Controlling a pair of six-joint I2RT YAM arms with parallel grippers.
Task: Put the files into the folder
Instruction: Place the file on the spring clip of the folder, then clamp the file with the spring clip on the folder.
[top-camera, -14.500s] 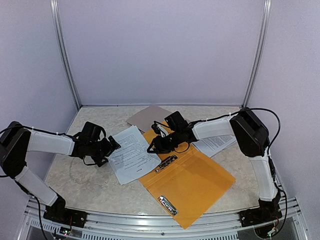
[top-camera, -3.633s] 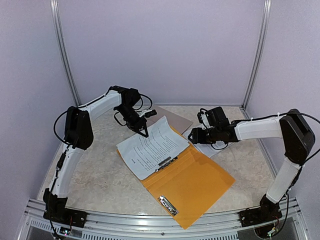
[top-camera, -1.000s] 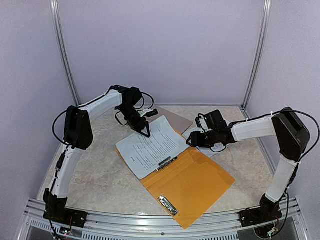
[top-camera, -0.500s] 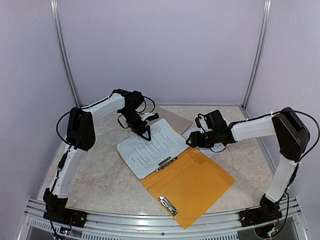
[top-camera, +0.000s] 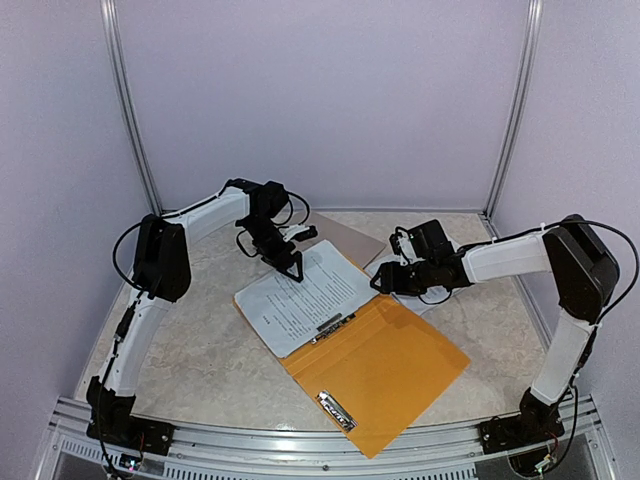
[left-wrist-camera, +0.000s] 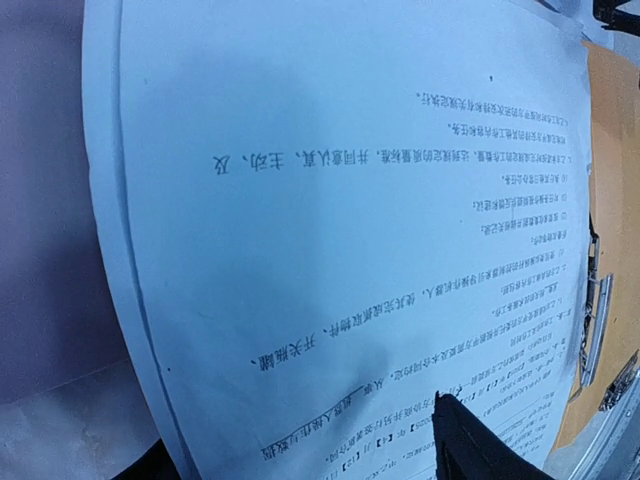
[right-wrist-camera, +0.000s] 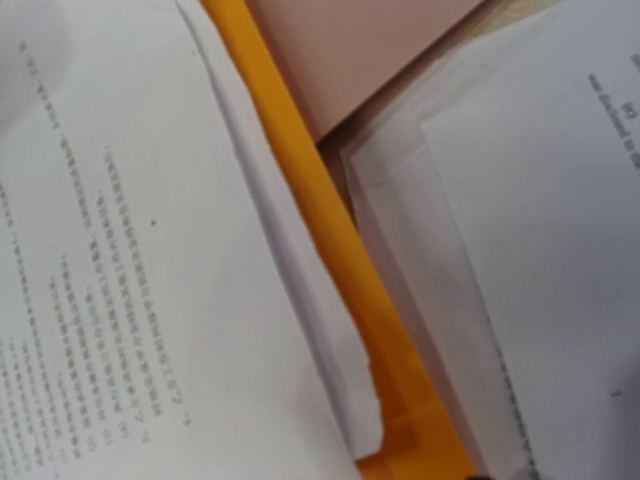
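Several printed files (top-camera: 300, 295) on the open orange folder (top-camera: 400, 362)

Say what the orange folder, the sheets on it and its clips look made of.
Folder: probably plastic or coated card; smooth, even orange, lies flat.
Sheets: thin matte white paper with black print, one edge curling.
Clips: likely metal; silvery, catching the light.

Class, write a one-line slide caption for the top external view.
Printed sheets lie on the open orange folder, left gripper and right gripper near their far edges.
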